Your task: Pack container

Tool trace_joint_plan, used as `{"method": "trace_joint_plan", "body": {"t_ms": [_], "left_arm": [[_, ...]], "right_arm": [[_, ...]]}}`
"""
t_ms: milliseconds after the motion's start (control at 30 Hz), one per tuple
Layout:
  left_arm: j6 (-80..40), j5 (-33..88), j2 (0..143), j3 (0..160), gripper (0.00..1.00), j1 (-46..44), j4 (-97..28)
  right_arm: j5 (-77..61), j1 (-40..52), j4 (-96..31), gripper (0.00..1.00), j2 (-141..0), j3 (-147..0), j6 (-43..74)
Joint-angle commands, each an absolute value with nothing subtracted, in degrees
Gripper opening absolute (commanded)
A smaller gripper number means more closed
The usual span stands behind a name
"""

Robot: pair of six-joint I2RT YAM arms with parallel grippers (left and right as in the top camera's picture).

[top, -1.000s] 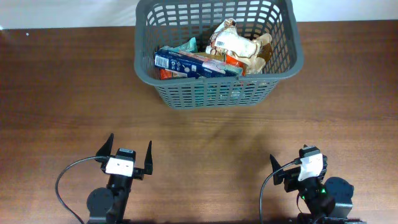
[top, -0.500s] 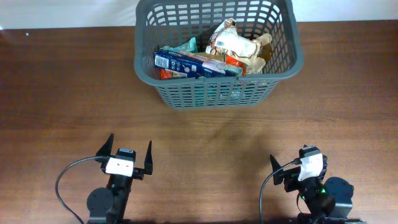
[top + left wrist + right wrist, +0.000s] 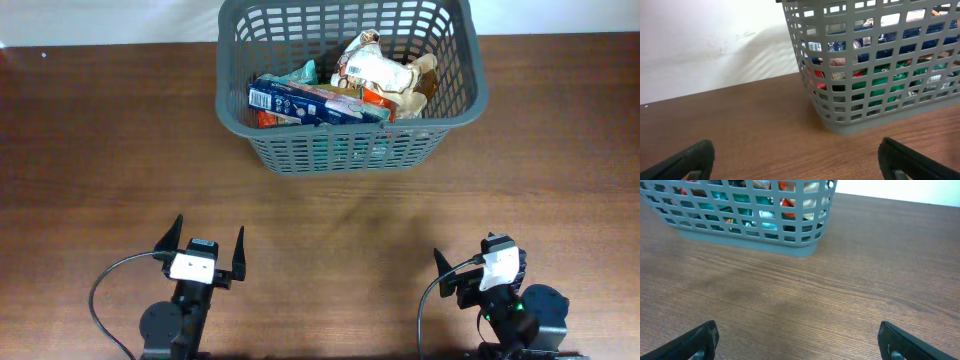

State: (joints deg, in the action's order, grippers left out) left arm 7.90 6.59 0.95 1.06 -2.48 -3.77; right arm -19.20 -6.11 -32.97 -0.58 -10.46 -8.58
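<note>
The container (image 3: 232,105), a dark grey lattice basket, stands at the table's far middle. It holds several snack packets: a blue box (image 3: 300,100) on top and a white and tan packet (image 3: 375,68) behind it. It also shows in the left wrist view (image 3: 800,60) and the right wrist view (image 3: 805,242). My left gripper (image 3: 209,250) is open and empty at the near left, well short of the container. My right gripper (image 3: 480,265) is open and empty at the near right. Its far finger is hidden in the overhead view. Both also show in the wrist views (image 3: 797,160) (image 3: 797,342).
The brown wooden table (image 3: 100,150) runs to a white wall (image 3: 700,35) behind the container. Black cables (image 3: 100,295) loop beside each arm base at the near edge.
</note>
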Motion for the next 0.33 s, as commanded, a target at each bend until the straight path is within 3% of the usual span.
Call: {"method": "trace_joint_plan", "body": {"t_ms": [0, 300], "left_arm": [[8.6, 6.0, 0.3, 0.5, 0.99, -2.2, -3.8], [8.6, 6.0, 0.3, 0.5, 0.99, -2.2, -3.9]], "right_arm": [[-19.5, -5.6, -32.8, 0.99, -0.2, -10.3, -8.5], [-19.5, -5.6, -32.8, 0.99, -0.2, -10.3, -8.5]]}}
